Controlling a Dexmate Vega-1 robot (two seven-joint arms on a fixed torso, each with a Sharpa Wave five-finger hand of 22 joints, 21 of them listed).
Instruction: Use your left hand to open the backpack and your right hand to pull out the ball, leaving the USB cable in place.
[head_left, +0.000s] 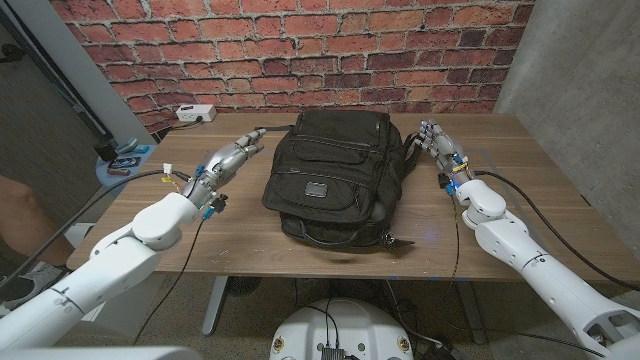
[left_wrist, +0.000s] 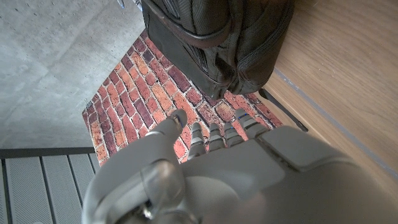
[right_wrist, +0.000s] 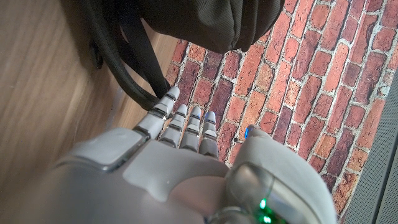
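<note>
Head view shows the left hand (head_left: 228, 160) at centre left and the right hand (head_left: 441, 148) at centre right, both with fingers straight and apart, holding nothing. Between them, in the middle of the frame, the black backpack (head_left: 330, 175) lies closed on the table (head_left: 520, 200). Farther back, a white power strip (head_left: 196, 113) sits at upper left.

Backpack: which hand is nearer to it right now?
Right, by a little. The right hand stands beside the backpack at its far right corner, near the straps. The left hand reaches toward its far left corner with a gap. Neither touches it.
</note>
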